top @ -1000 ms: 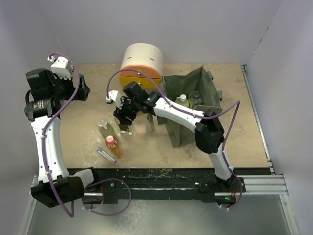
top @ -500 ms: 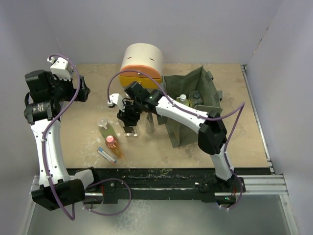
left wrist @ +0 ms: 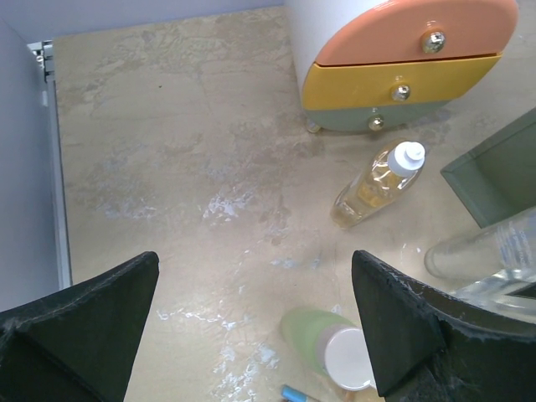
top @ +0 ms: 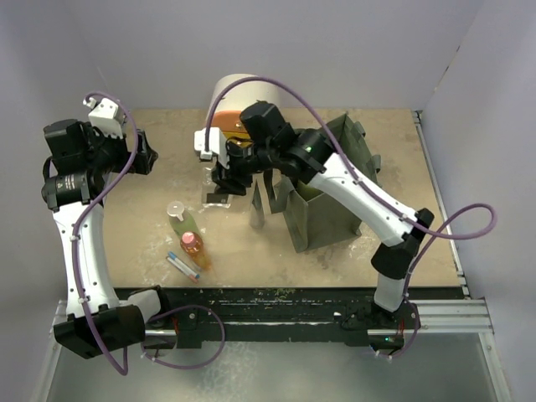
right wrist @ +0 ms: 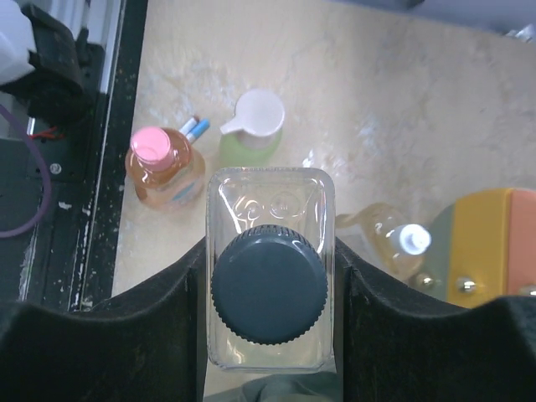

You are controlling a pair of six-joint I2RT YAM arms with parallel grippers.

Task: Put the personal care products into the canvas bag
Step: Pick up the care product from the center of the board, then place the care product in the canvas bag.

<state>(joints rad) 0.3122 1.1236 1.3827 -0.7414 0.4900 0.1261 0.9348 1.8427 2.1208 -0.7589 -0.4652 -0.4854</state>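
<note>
My right gripper [top: 223, 186] is shut on a clear square black-capped bottle [right wrist: 270, 276] and holds it above the table, left of the olive canvas bag [top: 328, 209]. Below it lie a green white-capped bottle [top: 177, 214], an orange pink-capped bottle [top: 193, 249] and a slim grey one [top: 182, 266]; the first two also show in the right wrist view [right wrist: 249, 134] [right wrist: 163, 167]. An amber white-capped bottle [left wrist: 377, 184] lies by the drawer unit. A second clear bottle [top: 257, 213] stands beside the bag. My left gripper [left wrist: 254, 268] is open and empty at the far left.
The round cream, orange and yellow drawer unit [top: 243, 96] stands at the back, just behind my right gripper. The right arm reaches across the bag's mouth and hides its inside. A black rail [top: 276, 303] runs along the table's near edge.
My right gripper has lifted the clear black-capped bottle off the table and carried it back toward the drawer unit. The right arm has swung up over the bag. The left arm stayed still.
</note>
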